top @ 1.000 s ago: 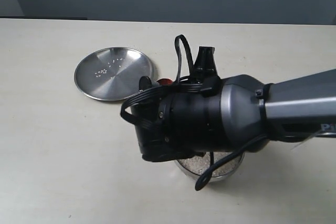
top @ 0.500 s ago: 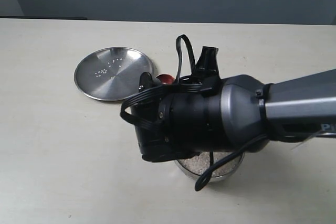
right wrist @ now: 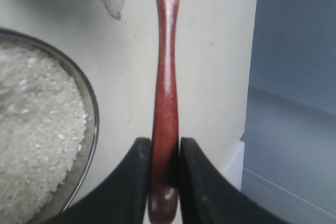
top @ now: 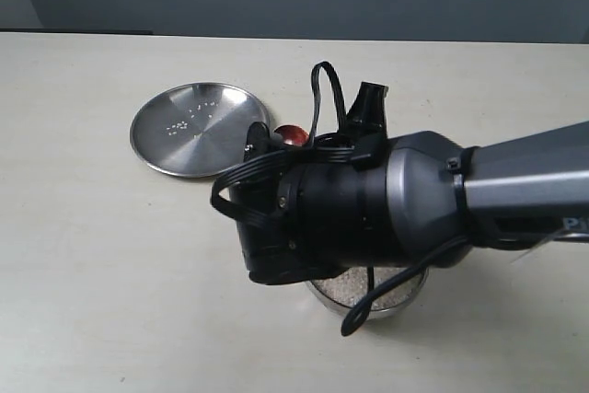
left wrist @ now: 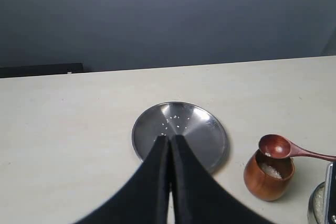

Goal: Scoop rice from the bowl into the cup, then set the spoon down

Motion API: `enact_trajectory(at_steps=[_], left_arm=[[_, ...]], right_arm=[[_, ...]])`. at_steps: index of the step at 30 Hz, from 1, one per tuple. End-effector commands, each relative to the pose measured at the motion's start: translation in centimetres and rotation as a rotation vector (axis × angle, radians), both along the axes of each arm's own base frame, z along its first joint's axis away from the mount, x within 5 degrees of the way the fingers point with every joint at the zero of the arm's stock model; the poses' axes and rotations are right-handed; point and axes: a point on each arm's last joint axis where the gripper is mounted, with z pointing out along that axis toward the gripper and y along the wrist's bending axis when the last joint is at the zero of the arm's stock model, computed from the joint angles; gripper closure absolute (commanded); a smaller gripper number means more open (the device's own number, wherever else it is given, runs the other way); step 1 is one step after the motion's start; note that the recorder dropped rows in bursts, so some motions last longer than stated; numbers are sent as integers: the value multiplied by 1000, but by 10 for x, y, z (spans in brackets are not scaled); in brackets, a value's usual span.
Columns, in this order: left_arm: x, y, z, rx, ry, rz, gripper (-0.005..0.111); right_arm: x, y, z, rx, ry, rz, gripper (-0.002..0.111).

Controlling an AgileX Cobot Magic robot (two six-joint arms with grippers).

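Your right claw (right wrist: 164,148) is squeezed tight on the tail end of the spoon (right wrist: 165,77), with one finger on each side of the thin handle. From there the spoon runs straight out ahead of the claw, like a pointing finger, and its long line leads right to the cup (left wrist: 269,174). In the left wrist view the little round scoop sits just over the cup's mouth, hollow side up, and I think it is empty. There is some rice (left wrist: 270,170) down inside the cup. The bowl (right wrist: 90,114) is not out in front. It sits close beside the handle, near the claw, and it is heaped with rice. So the cup is ahead, at the far end of the spoon, and the bowl is in close and off to the side. The next move hangs on that. To tip the scoop out, I would roll the wrist around the handle's long line so the scoop does not slide off the cup. To fetch more rice, you would pull back and swing sideways to the bowl. Your left claw (left wrist: 169,140) is closed with nothing in it. It points at the steel plate (left wrist: 199,129), which lies near the cup but not touching. The right arm is the nearer one.
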Motion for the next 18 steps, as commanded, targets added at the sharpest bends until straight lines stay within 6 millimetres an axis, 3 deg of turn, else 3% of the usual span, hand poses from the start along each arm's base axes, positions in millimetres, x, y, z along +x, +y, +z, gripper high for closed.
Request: enact_trajectory(at_steps=[1,10,13,18], left_arm=[[0,0,3,-1,-14,5,106],[0,0,3,-1,-14,5,106],[0,0,3,-1,-14,5,106],[0,0,3,-1,-14,5,106]], right_arm=[[-3,-2,2,-47,68,31,109],[1,-2,12,62,-57,-34,109],[0,-4,12,11,7,-1,109],[0,-7,14,77,-9,-64,109]])
